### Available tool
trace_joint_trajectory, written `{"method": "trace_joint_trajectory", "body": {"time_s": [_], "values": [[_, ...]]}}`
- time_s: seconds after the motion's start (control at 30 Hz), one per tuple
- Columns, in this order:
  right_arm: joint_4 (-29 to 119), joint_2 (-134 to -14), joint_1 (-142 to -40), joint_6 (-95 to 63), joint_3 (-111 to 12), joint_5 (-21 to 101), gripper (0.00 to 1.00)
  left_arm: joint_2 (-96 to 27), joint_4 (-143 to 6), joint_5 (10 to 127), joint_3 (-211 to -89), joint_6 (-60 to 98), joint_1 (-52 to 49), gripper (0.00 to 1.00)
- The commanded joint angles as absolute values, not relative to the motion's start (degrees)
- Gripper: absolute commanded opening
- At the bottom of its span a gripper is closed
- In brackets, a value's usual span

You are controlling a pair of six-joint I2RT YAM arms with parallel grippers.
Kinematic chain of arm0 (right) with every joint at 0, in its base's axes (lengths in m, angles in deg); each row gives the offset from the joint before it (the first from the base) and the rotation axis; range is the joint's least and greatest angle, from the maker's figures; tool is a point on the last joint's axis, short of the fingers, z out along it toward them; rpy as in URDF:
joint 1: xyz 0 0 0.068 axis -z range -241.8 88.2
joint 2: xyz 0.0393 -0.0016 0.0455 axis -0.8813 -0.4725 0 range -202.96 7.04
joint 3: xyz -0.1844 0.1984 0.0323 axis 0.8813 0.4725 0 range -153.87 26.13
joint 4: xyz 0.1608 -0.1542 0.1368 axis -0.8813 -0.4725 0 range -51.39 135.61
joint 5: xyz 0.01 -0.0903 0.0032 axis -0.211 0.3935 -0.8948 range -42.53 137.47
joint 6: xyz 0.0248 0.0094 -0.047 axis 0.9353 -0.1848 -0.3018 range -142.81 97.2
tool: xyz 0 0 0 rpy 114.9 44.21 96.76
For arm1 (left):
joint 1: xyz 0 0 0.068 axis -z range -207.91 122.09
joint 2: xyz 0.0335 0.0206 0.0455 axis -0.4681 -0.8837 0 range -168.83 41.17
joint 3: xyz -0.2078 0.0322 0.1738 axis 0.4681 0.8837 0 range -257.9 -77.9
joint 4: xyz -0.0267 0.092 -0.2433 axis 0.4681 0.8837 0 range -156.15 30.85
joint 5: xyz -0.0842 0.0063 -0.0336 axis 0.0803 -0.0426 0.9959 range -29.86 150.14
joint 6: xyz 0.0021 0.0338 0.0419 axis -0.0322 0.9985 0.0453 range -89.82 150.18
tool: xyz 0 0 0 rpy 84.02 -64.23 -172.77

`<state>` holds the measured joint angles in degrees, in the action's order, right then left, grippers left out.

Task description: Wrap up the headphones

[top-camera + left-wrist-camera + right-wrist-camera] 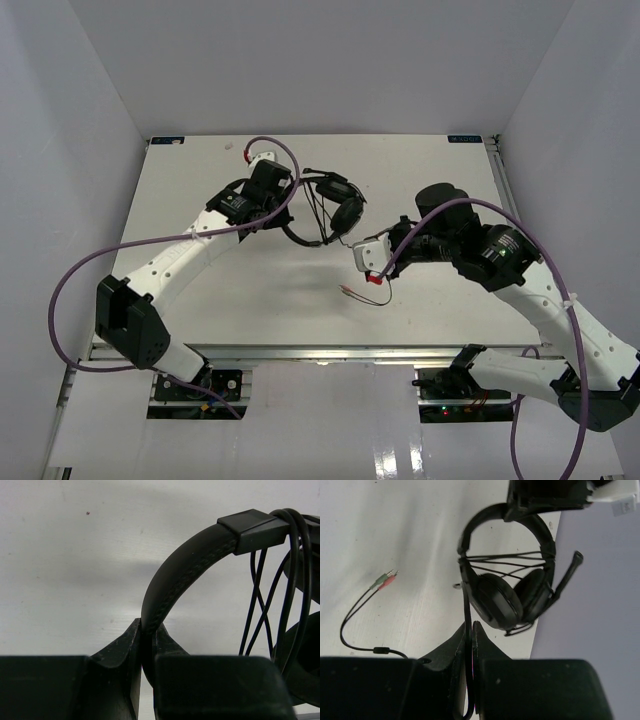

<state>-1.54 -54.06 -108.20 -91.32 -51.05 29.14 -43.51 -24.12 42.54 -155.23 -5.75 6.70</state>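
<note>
Headphones (347,212): black, sitting toward 12 o'clock of the table's middle, between the two arms. Whether the cups touch the table cannot be told.
Table (250,300): white, with the slack end of the cord hanging above it.
Left claw (148,630): closed narrow on the headband, one finger on each face of the band.
Headband (187,567): thin and stitched along its edge. In the left wrist view it rises out of the left claw and curves toward 2 o'clock to a square slider block.
Cups (497,600): two oval padded ones, close together below the arch in the right wrist view.
Microphone boom (568,572): a thin stalk pointing toward 1 o'clock beside the cups.
Cord (505,560): several strands wound from side to side just above the cups, crossing one another. One strand drops toward 6 o'clock into the right claw.
Right claw (470,630): pinched nearly closed on the cord, at 4 o'clock from the headphones in the top view.
Plugs (387,578): one green and one pink, side by side in the air above the table at the end of a slack loop of cord. In the top view they lie at 6 o'clock from the headphones, apart from both claws.
</note>
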Motion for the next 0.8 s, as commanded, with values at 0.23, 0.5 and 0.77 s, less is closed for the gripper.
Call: {"method": "trace_joint_trajectory", "body": {"time_s": [0.23,0.5,0.77], "values": [[-4.3,-50.9,-111.7,-94.6,-48.8,28.7,0.10,-50.1,-27.7,44.4,-164.3,-15.2,6.2,0.00],[-4.5,-49.7,-112.5,-94.4,-44.5,28.1,0.10,-50.7,-28.0,46.1,-166.5,-16.0,5.9,0.00],[-3.8,-48.9,-112.5,-93.9,-41.5,27.7,0.10,-50.0,-28.0,47.5,-166.6,-16.8,5.8,0.00]]}}
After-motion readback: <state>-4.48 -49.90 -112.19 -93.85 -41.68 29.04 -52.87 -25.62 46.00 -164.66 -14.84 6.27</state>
